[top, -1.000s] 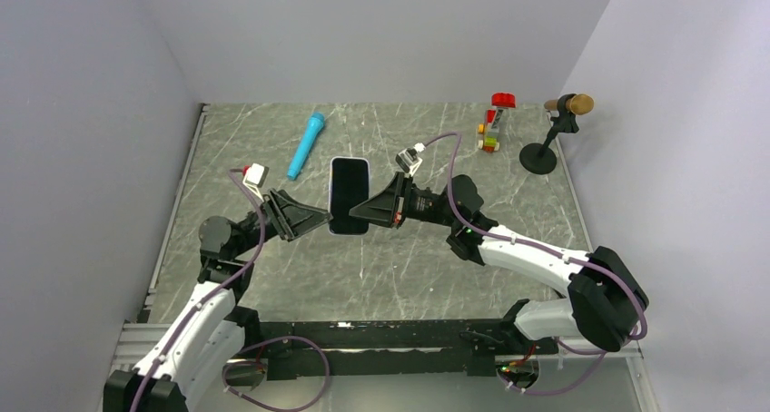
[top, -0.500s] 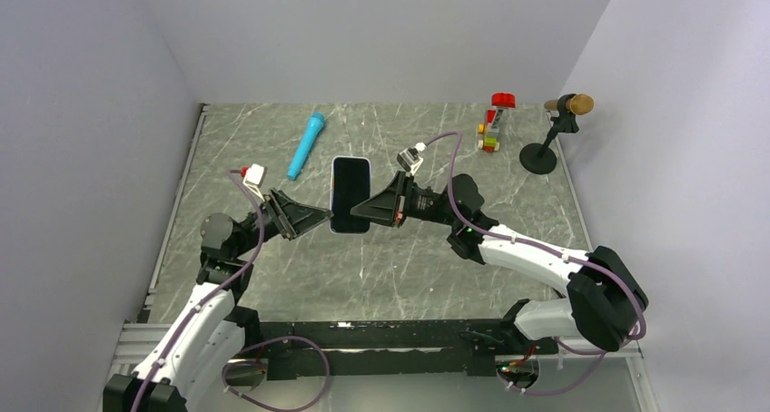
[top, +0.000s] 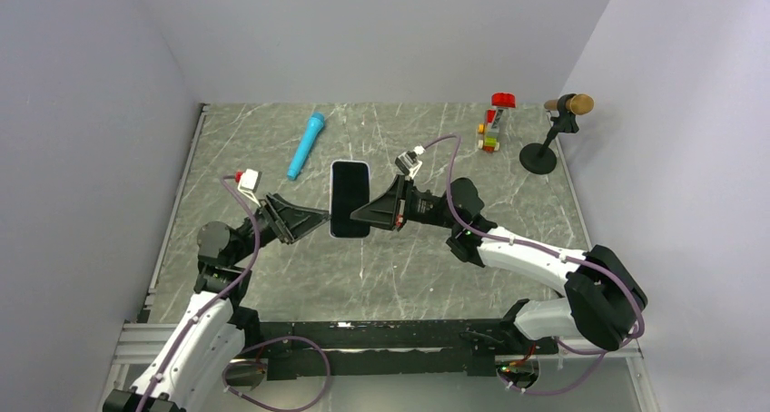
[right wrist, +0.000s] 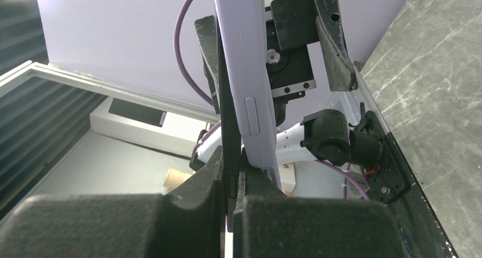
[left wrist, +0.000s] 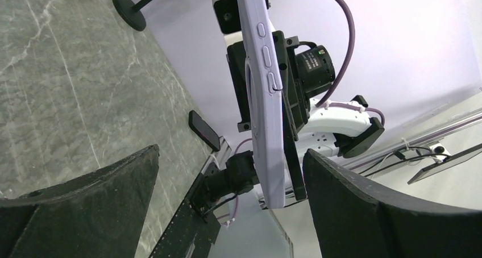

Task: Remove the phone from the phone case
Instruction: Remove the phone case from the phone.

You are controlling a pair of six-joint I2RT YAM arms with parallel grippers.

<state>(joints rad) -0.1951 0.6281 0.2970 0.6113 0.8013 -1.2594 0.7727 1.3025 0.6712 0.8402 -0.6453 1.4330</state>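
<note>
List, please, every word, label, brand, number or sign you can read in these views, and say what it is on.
No text is legible in any view.
Black cylindrical motor housing behind the pale lilac translucent phone case: any printing is too blurred to read.
Black-screened phone, blue toy microphone, colourful toy-brick stack: no lettering visible.

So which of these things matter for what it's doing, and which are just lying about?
In the job: phone, case, right gripper holding the phone, left gripper open beside it.
Just lying about: blue toy microphone, brick toy, black stand.
</note>
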